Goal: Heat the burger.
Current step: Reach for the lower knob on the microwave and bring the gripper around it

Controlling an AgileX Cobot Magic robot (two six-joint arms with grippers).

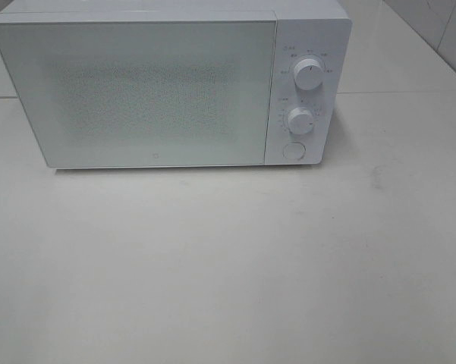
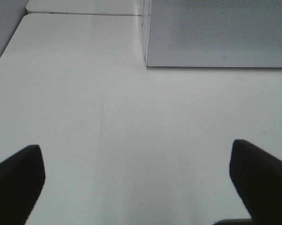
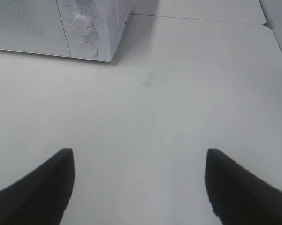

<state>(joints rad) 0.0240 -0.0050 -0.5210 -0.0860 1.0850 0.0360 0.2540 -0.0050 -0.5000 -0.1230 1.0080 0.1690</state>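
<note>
No burger in view, bearing unknown; left pincer [image 2: 136, 152] and right pincer [image 3: 140, 152] both wide, empty, above table [image 1: 228, 265]; shut microwave [image 1: 136, 91] ahead, button [image 3: 89, 48] nearer right pincer.

White microwave [image 1: 307, 30]; door [image 1: 144, 91] pale grey-white, fine dotted mesh pattern. Both knobs [image 1: 309, 76] white. Plain off-white tabletop [image 1: 228, 265], faint dark smudge [image 1: 377, 178] toward right edge. Black: left gripper [image 2: 136, 185], right gripper [image 3: 140, 183].
</note>
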